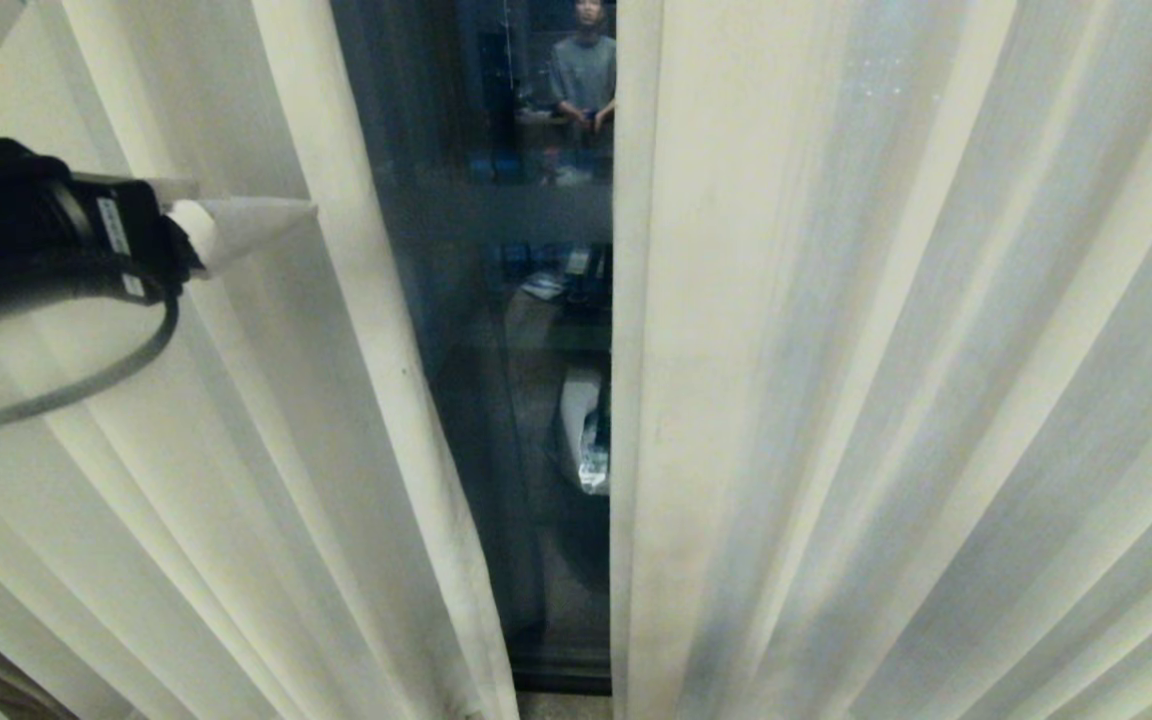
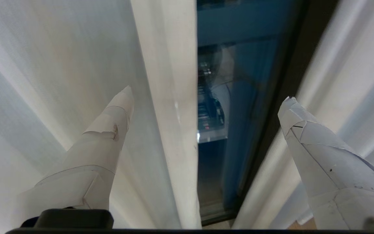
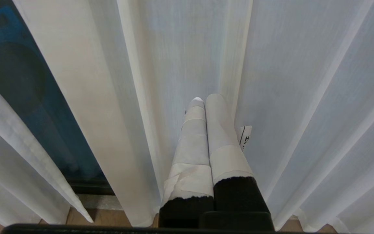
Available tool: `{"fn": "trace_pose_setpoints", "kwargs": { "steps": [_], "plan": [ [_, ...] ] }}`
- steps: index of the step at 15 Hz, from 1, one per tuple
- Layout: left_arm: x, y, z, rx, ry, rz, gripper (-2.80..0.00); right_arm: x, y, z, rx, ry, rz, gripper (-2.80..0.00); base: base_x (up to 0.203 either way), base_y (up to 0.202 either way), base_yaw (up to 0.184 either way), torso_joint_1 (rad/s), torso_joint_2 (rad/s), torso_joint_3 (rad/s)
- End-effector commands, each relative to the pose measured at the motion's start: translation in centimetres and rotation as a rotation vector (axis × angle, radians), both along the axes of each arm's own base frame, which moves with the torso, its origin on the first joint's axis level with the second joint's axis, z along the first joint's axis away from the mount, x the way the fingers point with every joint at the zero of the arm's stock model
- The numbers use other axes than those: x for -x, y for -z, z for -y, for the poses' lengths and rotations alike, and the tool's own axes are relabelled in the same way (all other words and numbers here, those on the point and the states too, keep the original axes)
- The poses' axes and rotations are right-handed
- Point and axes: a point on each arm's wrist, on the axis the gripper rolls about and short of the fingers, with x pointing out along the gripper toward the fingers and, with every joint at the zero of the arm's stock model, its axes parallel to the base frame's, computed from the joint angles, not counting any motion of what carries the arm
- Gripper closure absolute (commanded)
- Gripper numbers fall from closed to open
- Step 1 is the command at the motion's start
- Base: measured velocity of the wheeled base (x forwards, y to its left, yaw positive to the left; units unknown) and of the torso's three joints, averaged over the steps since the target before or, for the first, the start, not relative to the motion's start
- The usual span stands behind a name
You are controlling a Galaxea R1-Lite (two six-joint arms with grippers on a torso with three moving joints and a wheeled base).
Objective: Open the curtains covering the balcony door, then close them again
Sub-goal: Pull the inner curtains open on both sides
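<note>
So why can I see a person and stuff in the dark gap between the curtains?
In the head view the balcony door glass is dark and acts like a mirror, so a person and room clutter show as reflections. In the left wrist view the glass looks bluer, with one small bright glare spot. In the right wrist view the curtains are evenly lit, pale.

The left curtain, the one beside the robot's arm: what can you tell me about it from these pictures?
The left curtain is a cream, woven-looking panel hanging in long vertical pleats. Its straight hemmed inner edge, faintly smudged, borders a narrow gap showing the dark balcony door glass. It hangs apart from the right curtain. The left gripper is raised in front of its folds, fingers spread wide, gripping nothing; whether a fingertip brushes the fabric is unclear.
</note>
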Motion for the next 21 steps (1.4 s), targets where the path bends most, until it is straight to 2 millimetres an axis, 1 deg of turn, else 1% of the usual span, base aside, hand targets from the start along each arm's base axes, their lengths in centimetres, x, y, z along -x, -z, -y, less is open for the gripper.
{"fn": "trace_pose_setpoints", "kwargs": {
  "steps": [1,6,10,13,21],
  "plan": [
    [-1.5,0.2,0.4,-0.006,-0.004,-0.02,-2.8,0.0,0.0,0.0,0.0,0.0,0.0,0.0,0.0,0.0,0.0,0.0,0.0,0.0],
    [-3.9,-0.8,1.1,0.0,-0.004,-0.009,-2.8,0.0,0.0,0.0,0.0,0.0,0.001,0.0,0.0,0.0,0.0,0.0,0.0,0.0],
    [-6.3,-1.4,1.6,-0.001,-0.05,0.004,-2.8,0.0,0.0,0.0,0.0,0.0,0.0,0.0,0.0,0.0,0.0,0.0,0.0,0.0],
    [-7.7,-1.9,1.9,0.001,-0.069,0.019,-2.8,0.0,0.0,0.0,0.0,0.0,-0.001,0.0,0.0,0.0,0.0,0.0,0.0,0.0],
    [-12.0,-2.1,3.0,0.002,-0.145,0.032,-2.8,0.0,0.0,0.0,0.0,0.0,0.0,0.0,0.0,0.0,0.0,0.0,0.0,0.0]
  ]
}}
